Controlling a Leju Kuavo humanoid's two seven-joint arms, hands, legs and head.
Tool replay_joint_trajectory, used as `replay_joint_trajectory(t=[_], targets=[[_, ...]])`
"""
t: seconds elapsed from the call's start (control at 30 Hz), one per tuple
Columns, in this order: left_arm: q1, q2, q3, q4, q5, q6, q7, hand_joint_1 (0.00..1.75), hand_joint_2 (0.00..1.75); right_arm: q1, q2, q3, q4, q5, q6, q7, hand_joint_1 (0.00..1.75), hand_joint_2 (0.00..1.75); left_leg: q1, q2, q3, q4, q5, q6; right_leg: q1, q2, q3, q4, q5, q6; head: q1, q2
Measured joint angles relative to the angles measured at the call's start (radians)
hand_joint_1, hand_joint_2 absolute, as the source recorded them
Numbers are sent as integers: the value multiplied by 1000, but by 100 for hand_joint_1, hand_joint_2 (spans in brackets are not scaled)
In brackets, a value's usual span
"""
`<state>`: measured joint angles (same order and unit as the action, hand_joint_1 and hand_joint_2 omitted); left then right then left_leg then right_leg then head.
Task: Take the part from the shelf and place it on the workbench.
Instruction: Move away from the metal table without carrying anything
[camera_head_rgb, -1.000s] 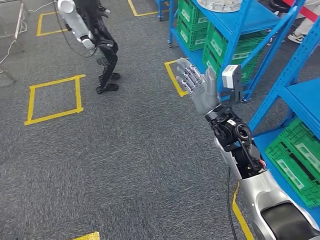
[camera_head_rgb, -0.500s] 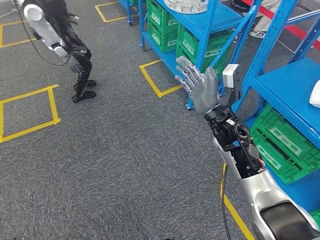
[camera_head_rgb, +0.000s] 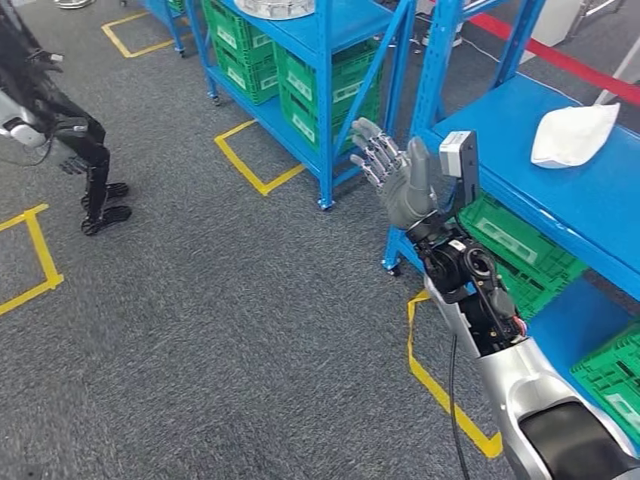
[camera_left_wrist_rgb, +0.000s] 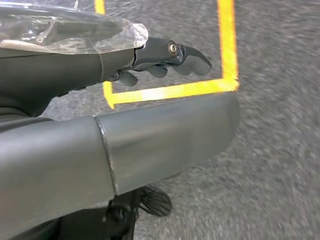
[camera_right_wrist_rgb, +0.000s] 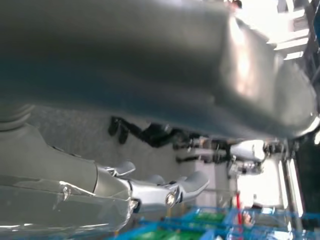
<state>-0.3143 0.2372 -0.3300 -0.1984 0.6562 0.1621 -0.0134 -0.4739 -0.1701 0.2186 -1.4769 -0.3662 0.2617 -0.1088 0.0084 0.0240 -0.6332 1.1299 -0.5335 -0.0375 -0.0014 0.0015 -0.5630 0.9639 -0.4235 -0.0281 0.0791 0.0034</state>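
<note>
Blue shelving (camera_head_rgb: 521, 130) is seen ahead and to the right, its upper board carrying a white part (camera_head_rgb: 573, 134) that lies flat near the far edge. Green crates (camera_head_rgb: 521, 245) are stowed on the level beneath it. The right hand (camera_head_rgb: 392, 172) is raised in front of the shelf post, palm sideways, fingers spread wide and nothing held; it is well apart from the white part. In the right wrist view the same hand (camera_right_wrist_rgb: 151, 192) is shown with fingers extended and nothing between them. The left hand (camera_left_wrist_rgb: 166, 57) is seen in the left wrist view over grey carpet (camera_left_wrist_rgb: 275, 150) and a yellow floor marking (camera_left_wrist_rgb: 226, 45), fingers stretched out straight, nothing held. A second blue rack (camera_head_rgb: 317, 60) with green crates is noted further back, and a dark humanoid robot (camera_head_rgb: 53, 130) at the left edge.
</note>
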Motion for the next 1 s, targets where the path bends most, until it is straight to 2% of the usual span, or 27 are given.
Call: replay_joint_trajectory(t=[0.03,0.07,0.1,0.13,0.17,0.23,0.27,0.3,0.37,0.4,0.43,0.5,0.53,0.57,0.6,0.63,0.67,0.73,0.77,0.8,0.87,0.9,0.93,0.97,1.0], targets=[[1,0,0,0,0,0,2,0,0,2,0,0,1,0,0,-1,0,0,0,-12,-38,71,-25,-1,1,13,-1,0,1,-2,-1,0],[2,0,0,0,-1,0,4,0,0,4,0,0,3,0,0,-1,0,0,0,-17,-65,118,-34,0,1,27,-1,0,1,-3,-2,0],[3,-1,0,0,-1,0,5,0,0,7,0,0,4,0,0,-2,0,0,0,-19,-75,128,-24,2,2,42,-1,0,2,-4,-2,0],[3,-2,0,0,-2,0,6,0,0,8,0,0,5,0,0,-2,0,0,0,-22,-64,94,6,5,2,56,0,0,2,-4,-2,0],[2,-2,0,0,-3,0,6,0,0,8,0,0,5,0,0,-3,0,0,0,-32,-36,27,46,9,2,69,1,0,2,-3,-2,0],[-3,-1,0,0,-4,1,6,0,0,7,0,0,5,0,0,-4,0,0,2,-76,29,-117,104,19,2,94,-1,1,3,0,-2,0],[-5,0,0,0,-4,1,6,0,0,7,0,0,5,0,0,-4,0,0,2,-92,49,-159,115,22,1,106,-4,2,4,4,-2,0],[-7,1,0,0,-4,2,6,0,0,7,0,0,6,0,0,-4,0,0,1,-99,58,-179,115,23,-1,118,-7,1,5,9,-1,0],[-10,0,0,0,-4,2,7,0,0,8,0,-1,6,1,-1,-5,0,0,2,-76,64,-189,116,28,-6,137,-13,-1,8,22,-1,0],[-12,0,0,0,-4,2,7,0,0,9,0,-2,6,2,-1,-6,0,0,3,-64,68,-196,119,32,-5,125,-19,7,1,28,0,0],[-14,-1,0,0,-4,2,7,0,0,8,0,-2,6,4,-1,-7,0,0,5,-52,72,-202,121,36,-2,100,-32,32,-16,33,4,0],[-15,-3,0,0,-3,2,7,0,0,7,0,-3,7,8,-1,-8,0,0,5,-29,77,-209,122,42,0,35,-84,149,-80,41,12,0],[-13,-3,0,0,-3,2,7,0,0,8,0,-4,9,9,-1,-8,0,0,4,-17,77,-208,121,43,-2,19,-116,220,-110,44,16,0],[-11,-3,-1,0,-3,2,7,0,0,10,0,-4,10,10,-1,-8,0,0,4,-6,78,-208,120,43,-6,11,-140,274,-127,48,17,0],[-9,-4,-1,0,-2,2,7,0,0,12,0,-5,12,11,-1,-8,0,0,5,6,78,-207,118,43,-9,7,-150,294,-125,51,18,0],[-8,-5,-1,0,-2,2,7,0,0,12,0,-6,14,12,-1,-8,0,0,6,18,80,-206,116,40,-12,2,-137,269,-102,55,19,0],[-8,-7,-1,0,-2,2,7,0,0,12,0,-6,14,13,-1,-8,0,0,8,29,83,-203,112,36,-15,-9,-106,206,-67,57,20,0],[-8,-8,-1,0,-2,2,7,0,0,9,0,-6,15,13,-1,-8,0,0,6,48,87,-197,104,26,-11,-58,-35,64,-14,59,24,0],[-8,-7,-1,0,-2,2,7,0,0,7,0,-6,15,14,-1,-8,0,0,3,58,89,-194,101,21,-8,-77,-13,22,-4,53,25,0],[-8,-6,-1,0,-2,2,7,0,0,6,0,-6,15,14,-1,-8,0,0,-1,68,89,-192,99,17,-4,-86,-6,6,-6,47,23,0],[-8,-6,-1,0,-2,2,6,0,0,7,0,-7,17,16,-1,-9,0,0,-3,92,91,-191,96,9,-2,-63,-6,5,-4,29,16,0],[-9,-6,-1,0,-2,1,6,0,0,6,0,-7,18,17,-1,-9,0,0,-1,88,90,-184,88,5,-2,-50,-7,4,-2,23,12,0],[-10,-6,-1,0,-2,0,6,0,0,4,0,-7,19,19,-1,-10,0,0,2,71,82,-162,71,0,-4,-38,-7,3,1,17,10,0],[-10,-6,-1,0,-2,0,6,0,0,2,0,-7,19,20,-1,-10,0,0,4,44,63,-117,43,-3,-5,-27,-7,2,3,11,7,0],[-10,-6,-1,0,-2,0,6,0,0,1,0,-6,19,20,-1,-10,0,0,6,13,31,-49,9,-5,-6,-15,-8,2,5,6,3,0]])
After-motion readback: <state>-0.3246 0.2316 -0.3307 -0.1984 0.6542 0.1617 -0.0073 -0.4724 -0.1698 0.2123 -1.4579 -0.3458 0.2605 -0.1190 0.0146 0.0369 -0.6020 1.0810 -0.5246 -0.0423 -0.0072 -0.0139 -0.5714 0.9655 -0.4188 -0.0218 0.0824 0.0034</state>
